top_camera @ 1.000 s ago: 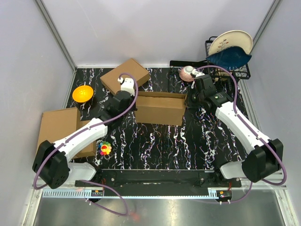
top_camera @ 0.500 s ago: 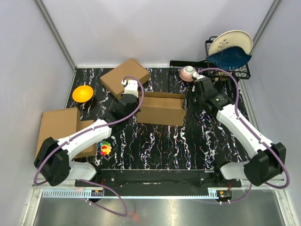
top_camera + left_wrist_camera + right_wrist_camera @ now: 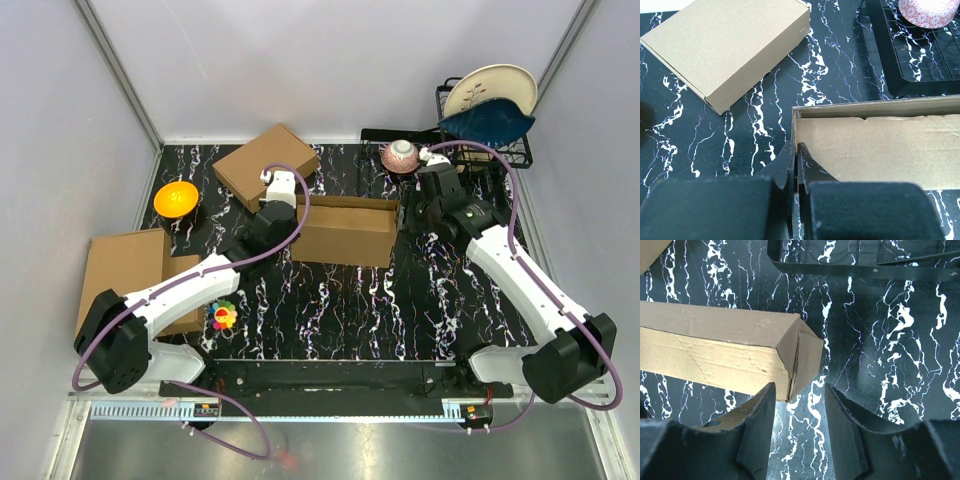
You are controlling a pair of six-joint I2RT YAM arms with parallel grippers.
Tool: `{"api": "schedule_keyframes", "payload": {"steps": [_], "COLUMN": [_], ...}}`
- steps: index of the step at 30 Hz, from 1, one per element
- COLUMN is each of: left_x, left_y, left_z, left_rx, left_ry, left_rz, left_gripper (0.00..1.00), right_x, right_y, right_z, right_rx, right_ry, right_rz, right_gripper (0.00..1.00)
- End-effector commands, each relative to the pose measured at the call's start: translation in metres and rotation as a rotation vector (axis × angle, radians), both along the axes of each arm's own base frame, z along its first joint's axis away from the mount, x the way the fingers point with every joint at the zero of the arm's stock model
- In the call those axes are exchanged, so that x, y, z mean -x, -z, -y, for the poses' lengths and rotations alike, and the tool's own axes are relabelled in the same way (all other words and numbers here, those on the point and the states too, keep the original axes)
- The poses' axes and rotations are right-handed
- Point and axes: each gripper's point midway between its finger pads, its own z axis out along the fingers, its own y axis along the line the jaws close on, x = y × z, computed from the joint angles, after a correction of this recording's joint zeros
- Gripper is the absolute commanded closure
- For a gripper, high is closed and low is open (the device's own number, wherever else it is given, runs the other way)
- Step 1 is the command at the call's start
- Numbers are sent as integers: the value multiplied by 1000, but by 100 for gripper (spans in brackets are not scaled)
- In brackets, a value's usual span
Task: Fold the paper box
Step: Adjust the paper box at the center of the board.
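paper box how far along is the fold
Partway. Done: the box already has its walls raised but the right end flap still sticks out. In hand: left fingers seem to pinch its left end, and the open right fingers straddle the right corner. Left: the top looks open.

Three cardboard pieces [image 3: 343, 232] [image 3: 265, 165] [image 3: 125, 265] — two bowls [image 3: 176, 197] [image 3: 400, 156], two plates [image 3: 490, 88] [image 3: 487, 122].

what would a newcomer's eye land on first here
The half-folded paper box in the middle of the marbled table, worked at both ends: the left end effector closed on its left wall, the right end effector open around its right corner. Then the orange bowl at far left and the dish rack at back right.
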Motion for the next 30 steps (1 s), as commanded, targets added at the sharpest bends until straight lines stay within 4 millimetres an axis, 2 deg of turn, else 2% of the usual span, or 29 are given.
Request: {"api": "schedule_keyframes", "payload": {"steps": [1, 5, 9, 11, 18, 21, 25, 30], "left_x": [34, 35, 35, 35, 36, 37, 38, 41], "left_y": [74, 74, 75, 75, 75, 76, 78, 85], "left_z": [-14, -13, -14, -14, -13, -13, -11, -11], "left_rx": [-189, -189, -198, -198, -199, -197, -191, -179], "left_ry": [51, 54, 53, 53, 58, 55, 56, 47], "left_rz": [-238, -238, -240, -238, -240, -242, -248, -266], "left_gripper": [100, 100, 100, 100, 100, 100, 100, 100], "right_x": [-19, -28, -35, -37, -36, -35, -28, -13], "right_y": [-30, -34, -34, -32, -29, -27, -18, 12], "right_z": [-3, -5, -7, -8, -8, -7, -9, -5], "right_rx": [-10, -7, -2, 2, 10, 9, -3, -2], "right_ry": [19, 22, 21, 20, 13, 12, 1, 6], "right_rz": [98, 116, 118, 114, 111, 108, 87, 28], "right_gripper": [51, 56, 69, 72, 84, 100, 100, 100]}}
